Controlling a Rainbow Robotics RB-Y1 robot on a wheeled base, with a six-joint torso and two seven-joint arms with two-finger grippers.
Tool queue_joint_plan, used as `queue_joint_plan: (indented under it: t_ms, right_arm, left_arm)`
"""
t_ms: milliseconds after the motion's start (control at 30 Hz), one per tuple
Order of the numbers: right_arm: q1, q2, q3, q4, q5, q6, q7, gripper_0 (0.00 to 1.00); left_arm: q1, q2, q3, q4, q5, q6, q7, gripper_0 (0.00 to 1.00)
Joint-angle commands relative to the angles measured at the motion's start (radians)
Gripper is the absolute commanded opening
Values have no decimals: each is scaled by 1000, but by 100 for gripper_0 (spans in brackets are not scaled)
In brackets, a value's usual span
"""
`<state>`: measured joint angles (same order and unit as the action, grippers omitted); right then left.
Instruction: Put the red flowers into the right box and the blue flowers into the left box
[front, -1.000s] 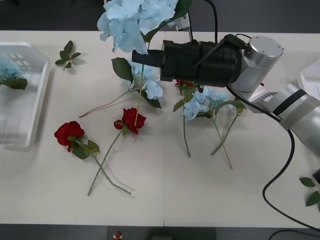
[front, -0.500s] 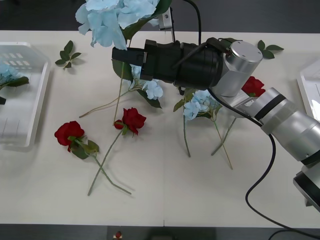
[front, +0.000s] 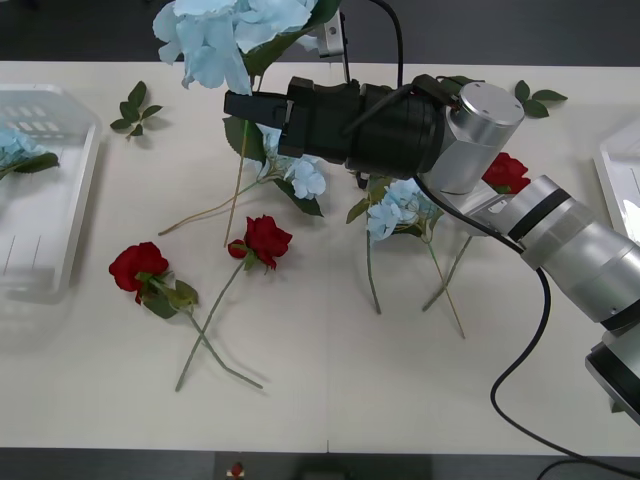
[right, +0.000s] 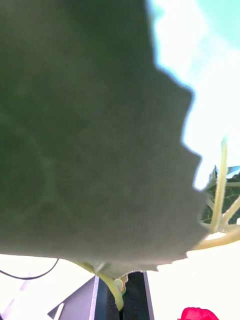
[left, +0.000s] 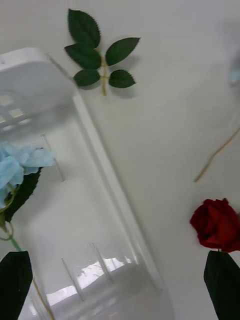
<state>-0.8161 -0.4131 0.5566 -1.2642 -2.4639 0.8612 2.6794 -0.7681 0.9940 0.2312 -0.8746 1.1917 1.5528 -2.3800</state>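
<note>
White plastic of the left box (front: 70, 215) at the table's (front: 330, 390) far left, well apart from the right claw (front: 243, 106), one pale-blue flower (left: 20, 167) already lying inside. Directly over that box, left claw (left: 120, 285) spread wide, black fingertips (left: 14, 280) at the two corners, nothing between them. Two red flowers (front: 262, 238) flat on the table below and leftward of the right claw, stems crossed. Right claw clamped on the stem of a blue flower (front: 225, 35), bloom lifted high, stem hanging free underneath. Beyond the claw's wrist, more blue flowers (front: 400, 205) and another red one (front: 505, 172), then a sliver of the right box (front: 625, 170).

Best done by carrying leftward high enough for the dangling stem to clear the roses, lowering only once past the rim, releasing with stem along the tray's length.

Hard to make out: the grip itself, masked by a big dark leaf (right: 85, 125) against the right wrist lens; right box mostly cut off.
</note>
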Motion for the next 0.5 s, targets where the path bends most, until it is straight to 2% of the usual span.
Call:
queue_joint_plan:
  t_ms: [33,267,500]
  right_arm:
    - [-55,3,6,-18,-6,-13,26,0]
    - [-66,8,6,-18,-6,-36,26,0]
    - [-66,16,6,-18,-6,-36,26,0]
  left_arm:
    - [-23,40,5,-24,138,98,-1,100]
    - [-39,21,-61,-23,428,247,-5,100]
    - [-49,-41,-197,-23,706,250,19,100]
